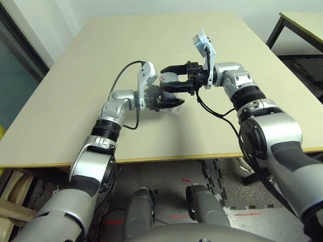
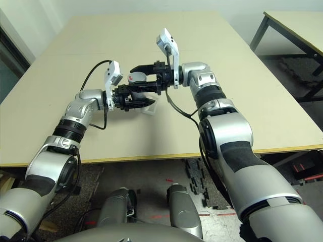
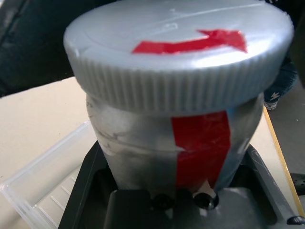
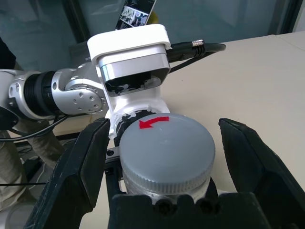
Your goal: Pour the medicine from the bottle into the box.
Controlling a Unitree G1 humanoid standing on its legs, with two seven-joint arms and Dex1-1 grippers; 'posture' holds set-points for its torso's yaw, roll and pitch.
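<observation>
The left gripper (image 1: 169,103) clamps the bottle (image 3: 181,143) while the right gripper (image 4: 162,157), jaws wide at its cap's twelve and six o'clock, must close to unscrew.

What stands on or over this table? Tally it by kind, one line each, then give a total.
Bottle with ribbed grey cap, cap on: 1
Clear plastic box: 1
Left end effector, shut on the bottle: 1
Right end effector, open around the cap: 1
Total: 4
</observation>
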